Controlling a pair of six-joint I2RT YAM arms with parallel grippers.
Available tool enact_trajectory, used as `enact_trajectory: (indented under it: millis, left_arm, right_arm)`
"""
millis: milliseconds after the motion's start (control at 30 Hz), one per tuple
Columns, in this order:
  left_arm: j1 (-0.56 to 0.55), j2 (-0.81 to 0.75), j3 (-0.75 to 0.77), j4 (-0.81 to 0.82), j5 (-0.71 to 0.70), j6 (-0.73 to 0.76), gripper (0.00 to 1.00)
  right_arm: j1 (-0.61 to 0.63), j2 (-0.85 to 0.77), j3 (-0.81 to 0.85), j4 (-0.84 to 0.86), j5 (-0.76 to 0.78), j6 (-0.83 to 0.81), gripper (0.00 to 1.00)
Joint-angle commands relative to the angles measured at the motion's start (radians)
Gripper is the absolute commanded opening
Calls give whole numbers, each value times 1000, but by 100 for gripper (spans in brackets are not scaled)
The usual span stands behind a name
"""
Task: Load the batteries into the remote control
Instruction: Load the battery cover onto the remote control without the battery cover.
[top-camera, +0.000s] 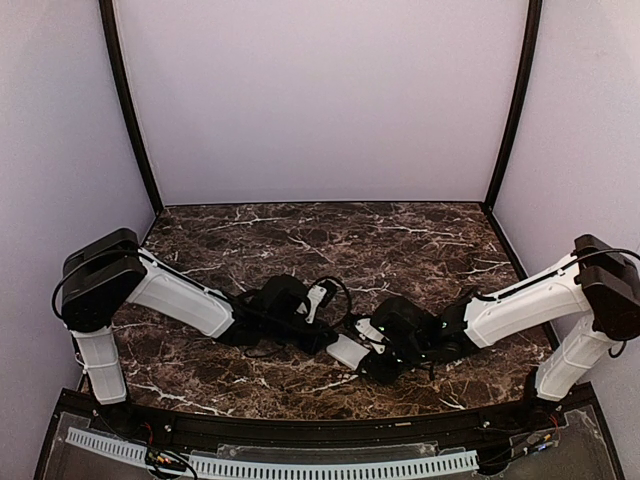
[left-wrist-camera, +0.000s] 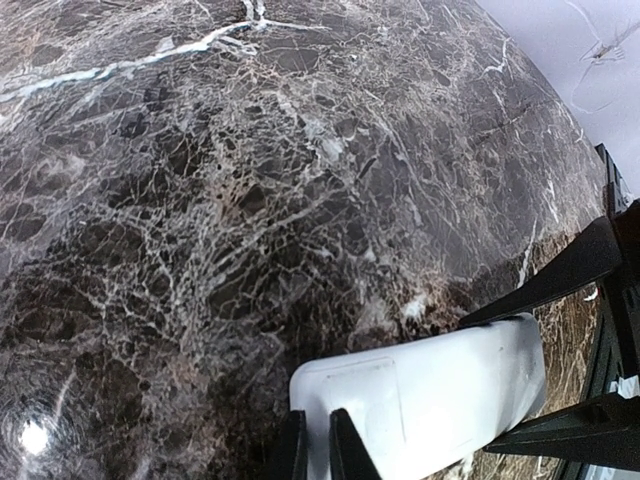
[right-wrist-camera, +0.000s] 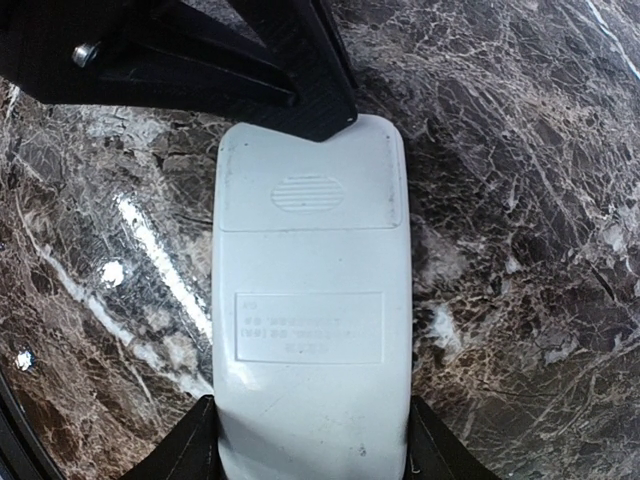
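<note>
The white remote control (right-wrist-camera: 312, 300) lies back side up just over the marble. Its battery cover (right-wrist-camera: 310, 175), with a ribbed thumb patch, sits closed at the far end. My right gripper (right-wrist-camera: 312, 440) is shut on the remote's two long sides near the label. My left gripper (left-wrist-camera: 318, 452) has its jaws almost together, and its tips rest at the cover end of the remote (left-wrist-camera: 430, 390). In the top view both grippers meet over the remote (top-camera: 347, 351) at the table's near middle. No batteries show in any view.
The dark marble table (top-camera: 330, 240) stretches back to the purple rear wall. The table's black front edge (top-camera: 320, 425) runs close in front of the two arms. My right gripper's dark fingers (left-wrist-camera: 560, 275) cross the left wrist view at the right.
</note>
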Motion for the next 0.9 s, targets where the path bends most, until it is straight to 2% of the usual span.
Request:
enact_trajectory:
  millis: [0,200,333,567,867]
  left_arm:
    - [-77,40,-63,-140,218,-38,10]
    - [-50,13,-73,-178,141,-63,20]
    - [-50,15,-79,-176,163,-58,22]
    - [-85,34,-62,-146,259,-41,13]
    - [-108,97,-70,-48,363,-105,9]
  right_arm:
    - [12,83,-29,-68,-36,17,10]
    - [10,79,-31,-70,-28,22,8]
    - [11,80,-30,-70,-26,23,6]
    - [12,81,-29,-67,-20,16,3]
    - [11,86,-27,-66,-13,14,1]
